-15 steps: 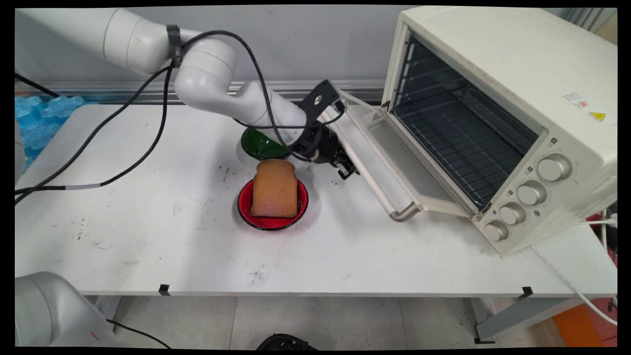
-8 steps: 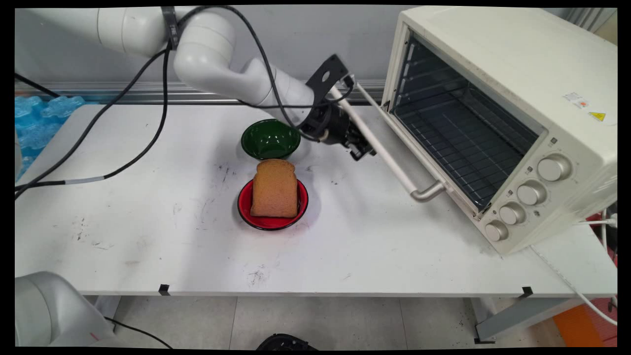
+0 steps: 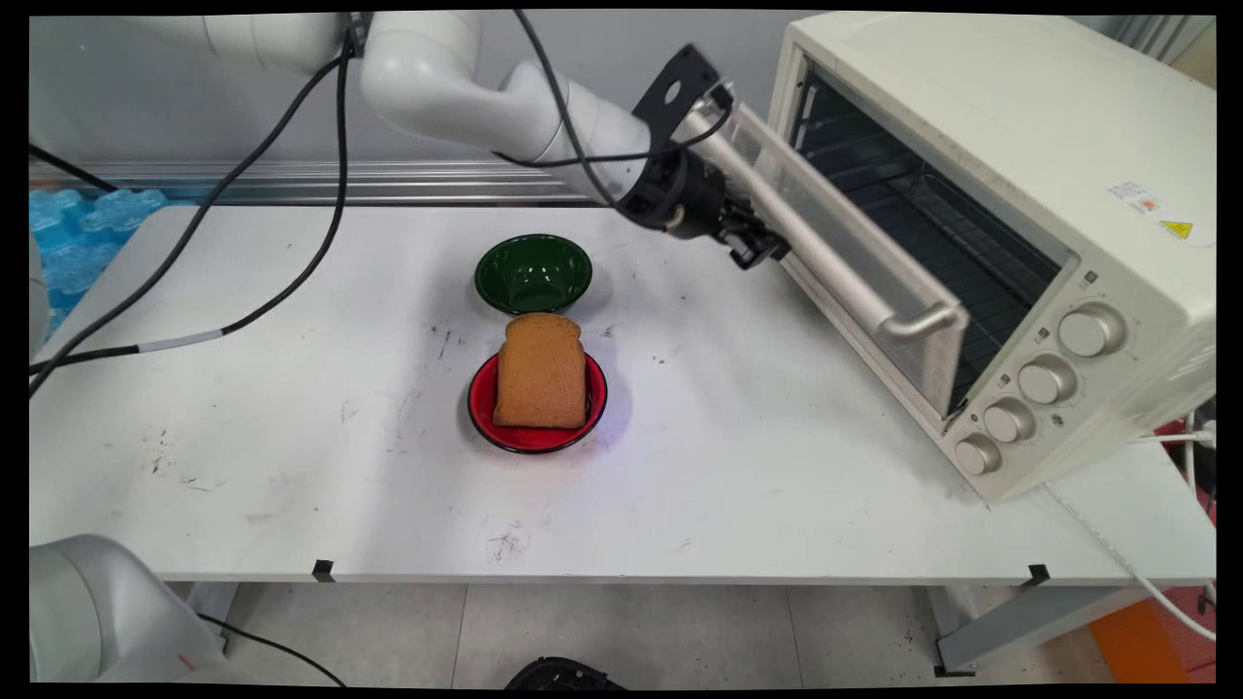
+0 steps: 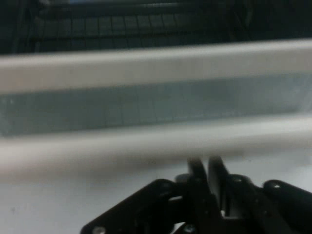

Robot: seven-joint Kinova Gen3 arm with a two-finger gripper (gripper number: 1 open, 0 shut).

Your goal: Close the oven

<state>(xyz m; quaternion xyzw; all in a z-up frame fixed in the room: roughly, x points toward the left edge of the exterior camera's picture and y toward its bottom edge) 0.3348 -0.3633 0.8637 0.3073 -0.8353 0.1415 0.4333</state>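
Note:
My black gripper (image 3: 755,249) is shut with nothing between its fingers, and its tips press against the outer face of the toaster oven's door (image 3: 855,254). The door stands half raised, tilted up toward the cream oven (image 3: 1029,165), its metal handle (image 3: 879,309) facing the table. In the hand view the two fingertips (image 4: 197,165) sit side by side just below the door's handle bar, and the gripper (image 4: 207,163) faces the door's glass (image 4: 146,105), with the oven rack dim behind it. A slice of brown bread (image 3: 541,371) lies on a red plate (image 3: 486,413) left of the oven.
A green bowl (image 3: 532,273) stands behind the red plate. Black cables (image 3: 291,146) hang from the arm over the table's left half. The oven's knobs (image 3: 1044,379) face the front left. Blue plastic-wrapped bottles (image 3: 73,228) lie off the far left edge.
The gripper has moved up and to the right, and the oven door has swung from lying flat open to half raised against it. Bread, plate and bowl have not moved.

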